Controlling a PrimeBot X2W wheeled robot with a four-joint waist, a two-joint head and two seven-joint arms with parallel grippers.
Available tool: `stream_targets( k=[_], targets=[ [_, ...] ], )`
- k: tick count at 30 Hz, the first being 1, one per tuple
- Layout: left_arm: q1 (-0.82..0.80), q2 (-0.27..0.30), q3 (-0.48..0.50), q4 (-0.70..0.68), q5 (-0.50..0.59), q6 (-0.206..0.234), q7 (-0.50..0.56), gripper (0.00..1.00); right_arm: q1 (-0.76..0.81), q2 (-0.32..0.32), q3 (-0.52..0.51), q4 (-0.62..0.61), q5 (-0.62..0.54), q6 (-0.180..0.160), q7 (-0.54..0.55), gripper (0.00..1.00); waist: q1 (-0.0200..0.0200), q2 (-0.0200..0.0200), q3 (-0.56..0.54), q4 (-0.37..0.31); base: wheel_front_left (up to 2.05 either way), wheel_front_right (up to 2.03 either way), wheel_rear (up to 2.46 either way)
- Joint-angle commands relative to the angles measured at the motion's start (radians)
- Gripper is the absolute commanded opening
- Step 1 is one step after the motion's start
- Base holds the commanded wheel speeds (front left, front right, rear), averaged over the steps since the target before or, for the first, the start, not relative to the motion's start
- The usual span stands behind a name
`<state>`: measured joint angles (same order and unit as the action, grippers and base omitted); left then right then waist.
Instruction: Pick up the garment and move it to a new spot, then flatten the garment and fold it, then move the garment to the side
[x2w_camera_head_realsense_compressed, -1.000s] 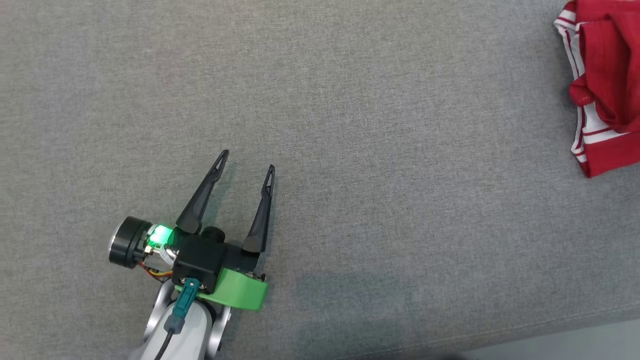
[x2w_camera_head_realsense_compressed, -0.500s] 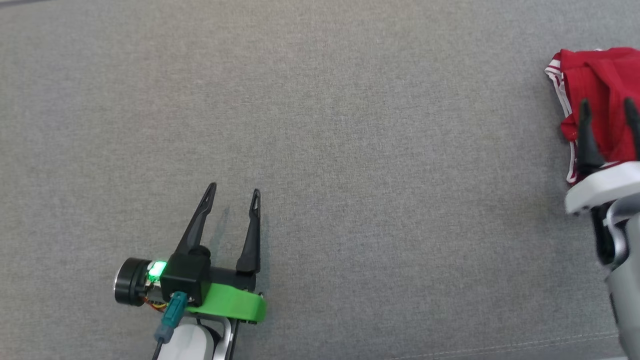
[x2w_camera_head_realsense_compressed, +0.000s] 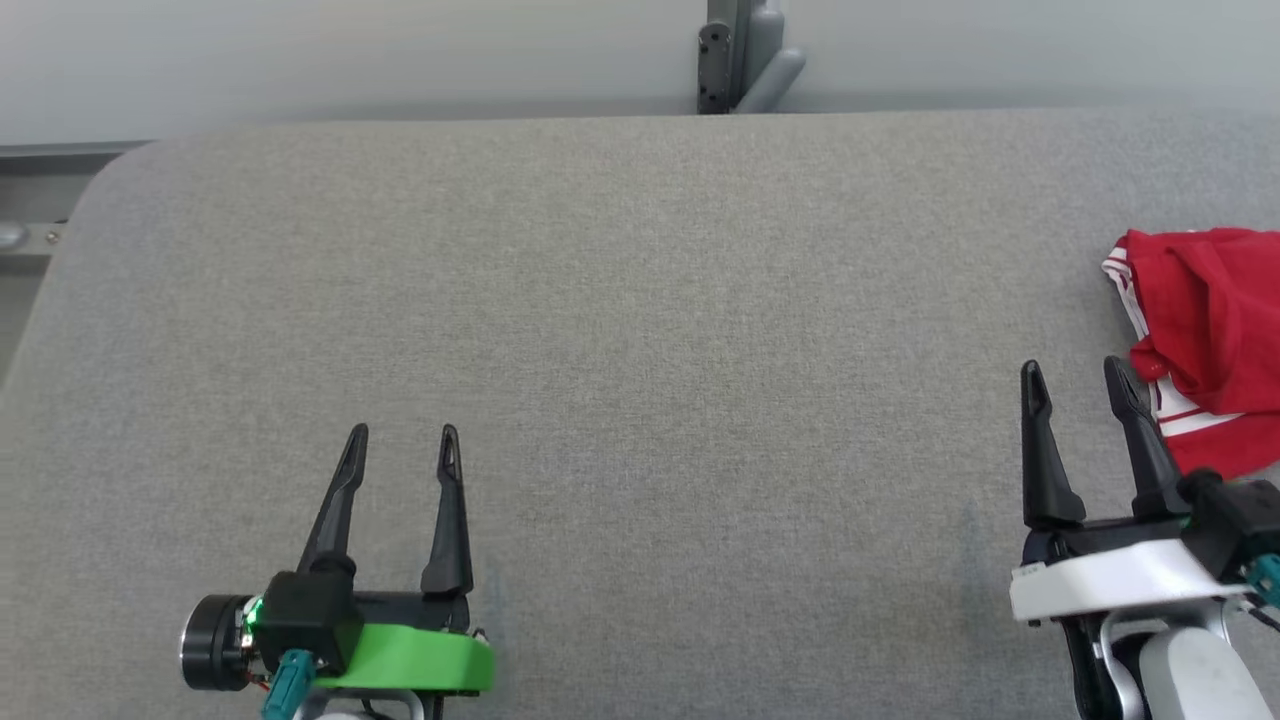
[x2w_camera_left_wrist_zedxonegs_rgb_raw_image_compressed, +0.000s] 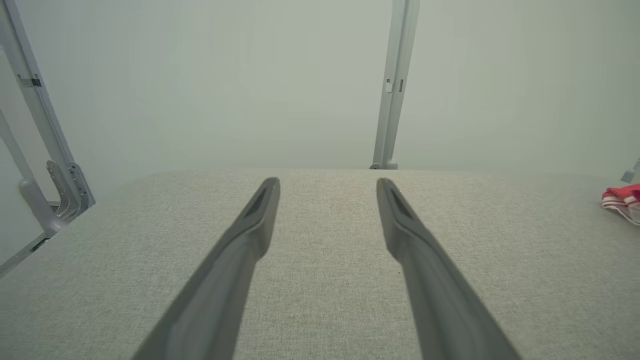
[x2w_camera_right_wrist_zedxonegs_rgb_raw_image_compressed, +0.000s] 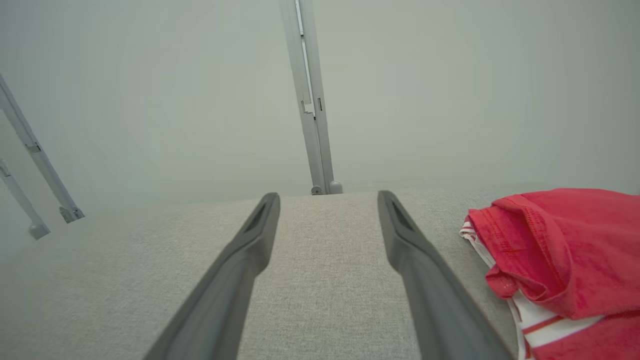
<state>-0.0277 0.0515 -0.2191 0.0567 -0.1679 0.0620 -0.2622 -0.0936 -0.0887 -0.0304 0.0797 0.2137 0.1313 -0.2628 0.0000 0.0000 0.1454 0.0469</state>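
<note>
The garment (x2w_camera_head_realsense_compressed: 1210, 340) is a red cloth with white stripes, lying bunched and folded at the right edge of the grey padded table (x2w_camera_head_realsense_compressed: 640, 330). My right gripper (x2w_camera_head_realsense_compressed: 1075, 380) stands open just left of it, empty, fingers apart from the cloth. In the right wrist view the garment (x2w_camera_right_wrist_zedxonegs_rgb_raw_image_compressed: 560, 260) lies to the right of the open right gripper (x2w_camera_right_wrist_zedxonegs_rgb_raw_image_compressed: 327, 200). My left gripper (x2w_camera_head_realsense_compressed: 402, 440) stands open and empty at the lower left, far from the cloth. The left wrist view shows the open left gripper (x2w_camera_left_wrist_zedxonegs_rgb_raw_image_compressed: 327, 185) and the garment (x2w_camera_left_wrist_zedxonegs_rgb_raw_image_compressed: 622, 200) small at the far right.
A grey metal post (x2w_camera_head_realsense_compressed: 735, 55) rises behind the table's far edge against a pale wall. A metal frame (x2w_camera_left_wrist_zedxonegs_rgb_raw_image_compressed: 40, 150) stands off the table's left end. The table's rounded far-left corner (x2w_camera_head_realsense_compressed: 120, 170) is in view.
The head camera has tilted up, bringing the far edge and wall into view. The right gripper came into view beside the garment and stands open; the left gripper has drawn back toward the near edge.
</note>
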Motion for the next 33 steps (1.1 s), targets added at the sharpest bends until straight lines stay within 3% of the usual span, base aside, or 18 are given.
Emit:
stream_targets(
  k=[1,6,19,20,25,33],
  targets=[
    [0.031,-0.001,0.010,-0.039,0.021,-0.004,-0.002,1.00,0.056,0.008,-0.005,-0.068,-0.010,-0.001,-0.003,1.00,0.0000,0.0000,-0.070,0.053,0.00,0.00,0.00],
    [0.123,-0.001,0.038,-0.092,0.041,-0.010,-0.002,1.00,0.215,0.031,-0.031,-0.195,-0.049,-0.001,-0.003,1.00,0.0000,0.0000,-0.118,0.060,0.00,0.00,0.00],
    [0.192,-0.001,0.046,-0.045,0.073,-0.044,-0.002,1.00,0.314,0.036,-0.003,-0.174,-0.077,-0.001,-0.003,1.00,0.0000,0.0000,-0.164,0.051,0.00,0.00,0.00],
    [0.187,0.000,0.045,-0.045,0.065,-0.042,0.000,0.00,0.306,0.037,-0.003,-0.174,-0.069,0.000,0.000,0.00,0.0000,0.0000,-0.163,0.051,0.00,0.00,0.00],
    [0.190,0.000,0.041,-0.004,0.051,-0.042,0.006,0.00,0.310,0.044,0.002,-0.133,-0.056,0.000,0.002,0.00,0.0000,0.0000,-0.163,0.051,0.00,0.00,0.00],
    [0.153,0.008,0.053,0.021,-0.125,-0.057,0.036,0.00,0.277,0.032,-0.001,-0.104,0.117,0.000,0.033,0.00,0.0000,0.0000,-0.162,0.044,0.00,0.00,0.00]
  ],
)
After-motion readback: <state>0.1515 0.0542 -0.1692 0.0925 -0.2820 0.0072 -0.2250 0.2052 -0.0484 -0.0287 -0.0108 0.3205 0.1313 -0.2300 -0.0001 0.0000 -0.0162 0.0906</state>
